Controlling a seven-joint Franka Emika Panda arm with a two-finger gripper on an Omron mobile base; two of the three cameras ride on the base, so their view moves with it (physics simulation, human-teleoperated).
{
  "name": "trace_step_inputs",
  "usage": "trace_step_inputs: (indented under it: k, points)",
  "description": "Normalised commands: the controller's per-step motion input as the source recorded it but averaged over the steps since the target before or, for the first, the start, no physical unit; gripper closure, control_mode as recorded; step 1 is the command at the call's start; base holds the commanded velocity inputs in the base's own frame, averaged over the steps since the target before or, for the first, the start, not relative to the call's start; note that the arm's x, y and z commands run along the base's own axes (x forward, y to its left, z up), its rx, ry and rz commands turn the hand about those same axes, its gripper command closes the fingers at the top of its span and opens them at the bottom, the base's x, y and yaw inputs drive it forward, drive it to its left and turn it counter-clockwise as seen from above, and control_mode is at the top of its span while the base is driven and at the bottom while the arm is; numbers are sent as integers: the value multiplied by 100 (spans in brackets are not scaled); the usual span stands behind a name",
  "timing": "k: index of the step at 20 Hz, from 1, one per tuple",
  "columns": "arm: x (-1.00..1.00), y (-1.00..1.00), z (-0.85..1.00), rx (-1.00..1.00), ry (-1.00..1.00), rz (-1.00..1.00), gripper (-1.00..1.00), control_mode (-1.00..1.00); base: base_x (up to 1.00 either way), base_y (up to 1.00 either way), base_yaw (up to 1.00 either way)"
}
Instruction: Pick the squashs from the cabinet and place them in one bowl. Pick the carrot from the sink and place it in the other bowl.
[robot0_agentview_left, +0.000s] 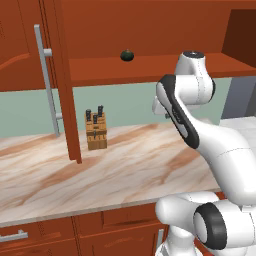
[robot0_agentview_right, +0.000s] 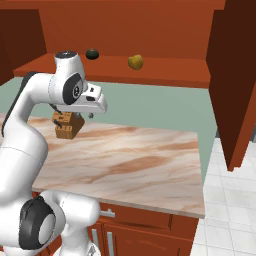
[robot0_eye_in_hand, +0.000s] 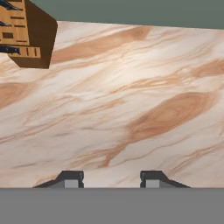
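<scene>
A dark green squash (robot0_agentview_left: 127, 55) sits on the open cabinet's shelf (robot0_agentview_left: 150, 67), up and back from the robot's hand, which hangs lower over the marble counter (robot0_agentview_left: 125, 165). From the right base view the same squash (robot0_agentview_right: 92, 54) rests toward the left of the shelf (robot0_agentview_right: 165, 75), with a yellowish fruit (robot0_agentview_right: 135, 62) a little to its right, the two apart. The gripper (robot0_eye_in_hand: 112, 180) points down at bare counter (robot0_eye_in_hand: 131, 109); nothing lies between its fingertips (robot0_eye_in_hand: 71, 179), which are spread wide and touch nothing.

The knife block (robot0_agentview_left: 96, 131) stands near the back wall, just right of the open cabinet door (robot0_agentview_left: 67, 100) with its long grey handle (robot0_agentview_left: 47, 80). In the hand view the block (robot0_eye_in_hand: 26, 33) sits in the upper left corner, well clear of the fingers. On the right side, another open door (robot0_agentview_right: 232, 90) hangs past the counter's end (robot0_agentview_right: 200, 165), where the tiled floor (robot0_agentview_right: 230, 210) begins. The stretch of counter between block and right edge is open
</scene>
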Motion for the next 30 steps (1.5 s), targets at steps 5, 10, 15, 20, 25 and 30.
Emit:
trace_step_inputs:
  k: [5, 10, 15, 20, 25, 30]
  points:
    - [-6, 0, 0, 0, -6, 0, -100, -100, 0, 0, 0]
    - [-10, -1, 7, 0, -13, 0, -100, -100, 0, 0, 0]
    - [-12, -7, 22, 0, -14, -1, -100, -100, 0, 0, 0]
    - [-13, -12, 28, 0, -18, 0, -100, -100, 0, 0, 0]
    - [-11, -15, 33, 0, -15, -1, -100, -100, 0, 0, 0]
    - [-11, -19, 35, 0, -23, 0, -100, -100, 0, 0, 0]
